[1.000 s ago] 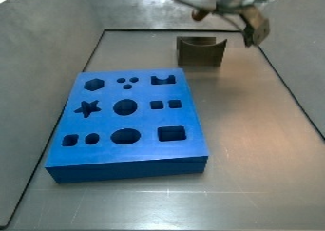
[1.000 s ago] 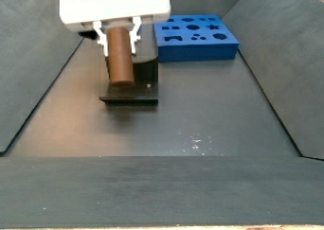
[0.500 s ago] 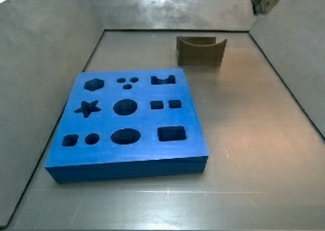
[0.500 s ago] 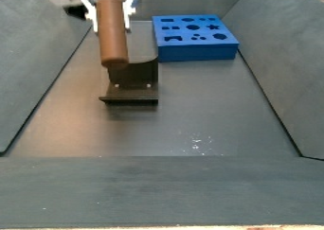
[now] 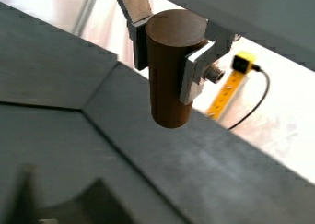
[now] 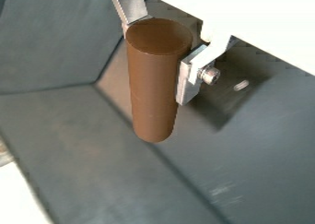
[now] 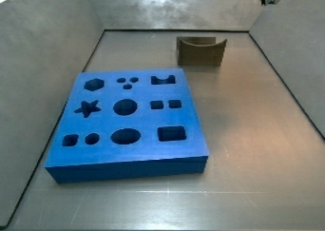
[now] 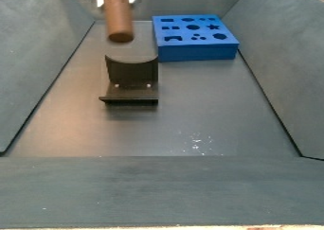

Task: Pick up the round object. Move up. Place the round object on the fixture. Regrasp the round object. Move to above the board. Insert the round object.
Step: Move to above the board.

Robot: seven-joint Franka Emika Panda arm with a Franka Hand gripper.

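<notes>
The round object, an orange-brown peg, hangs upright in my gripper in both wrist views (image 5: 172,69) (image 6: 154,80). My gripper (image 5: 167,45) is shut on it, with the silver fingers (image 5: 197,65) (image 6: 194,69) pressed on its sides near the upper end. In a side view the peg (image 8: 117,14) is high above the fixture (image 8: 131,78), clear of it, and the gripper body is cropped by the frame's top edge. The fixture (image 7: 200,50) stands at the back of the floor. The blue board (image 7: 127,111) (image 8: 194,37) lies flat, apart from it.
Grey sloped walls (image 7: 57,64) (image 8: 38,73) ring the floor. A yellow strip and a black cable (image 5: 240,76) lie outside the enclosure wall in a wrist view.
My gripper has risen straight up with the peg, from just above the fixture to high over it. It has nearly left both side views. The board and the fixture have not moved.
</notes>
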